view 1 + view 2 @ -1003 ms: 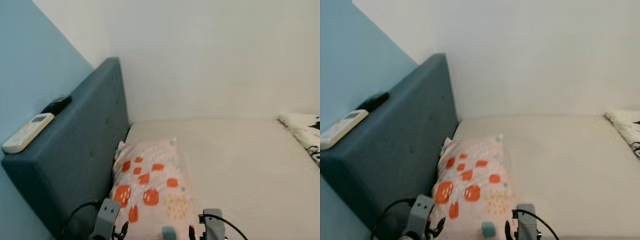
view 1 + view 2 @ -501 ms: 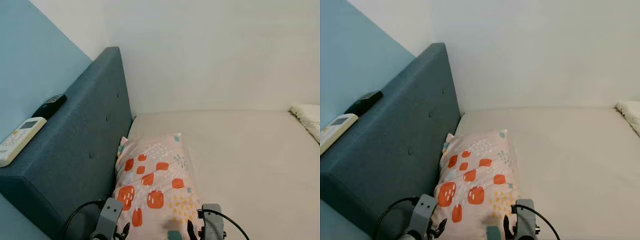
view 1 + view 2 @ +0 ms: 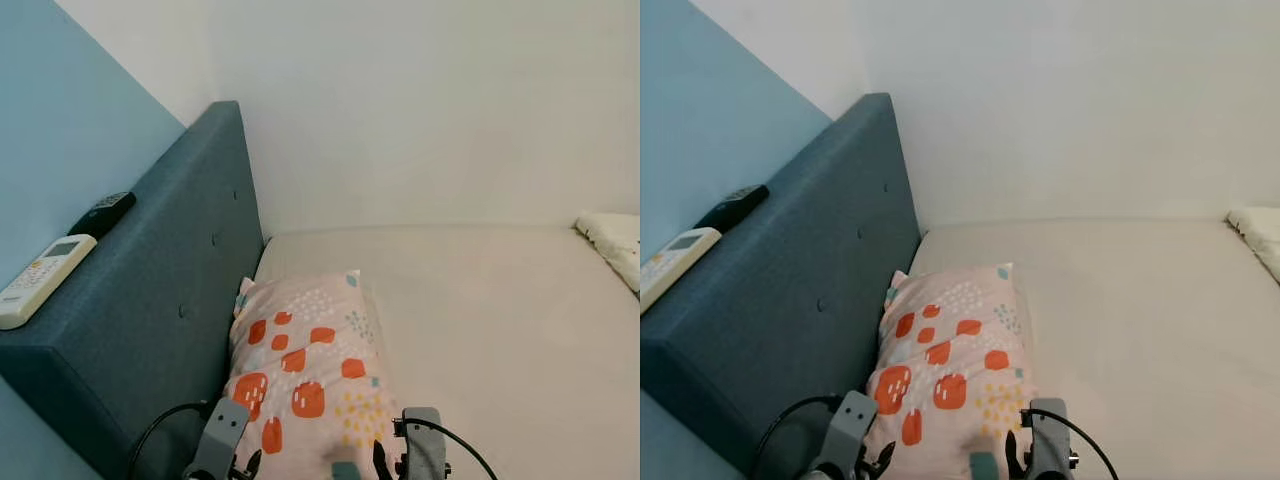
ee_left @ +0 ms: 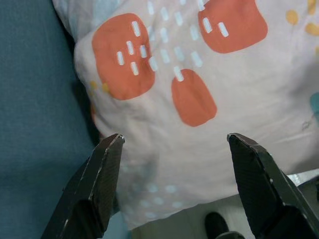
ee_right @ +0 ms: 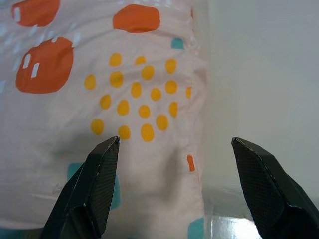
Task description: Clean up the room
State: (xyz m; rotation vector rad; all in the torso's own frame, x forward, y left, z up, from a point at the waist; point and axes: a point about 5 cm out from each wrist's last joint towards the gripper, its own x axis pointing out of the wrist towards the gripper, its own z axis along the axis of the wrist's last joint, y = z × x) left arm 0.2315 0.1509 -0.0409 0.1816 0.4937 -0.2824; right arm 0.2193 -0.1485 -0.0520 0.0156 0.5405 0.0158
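Note:
A pink pillow with orange, yellow and teal marks lies on the bed against the dark blue headboard. Both arms reach in at the lower edge of the eye views, at the pillow's near end. My left gripper hangs open over the pillow's near corner by the headboard, fingers spread wide. My right gripper is open too, above the pillow's other near corner where it meets the cream sheet. Neither holds anything.
A white remote and a black remote rest on top of the headboard. The cream mattress stretches right to a patterned blanket at its far right edge. White wall behind, blue wall on the left.
The camera tilted and shifted, so the whole scene slid; the blanket at the right edge shows less than a second ago. Pillow and both grippers keep the same relation.

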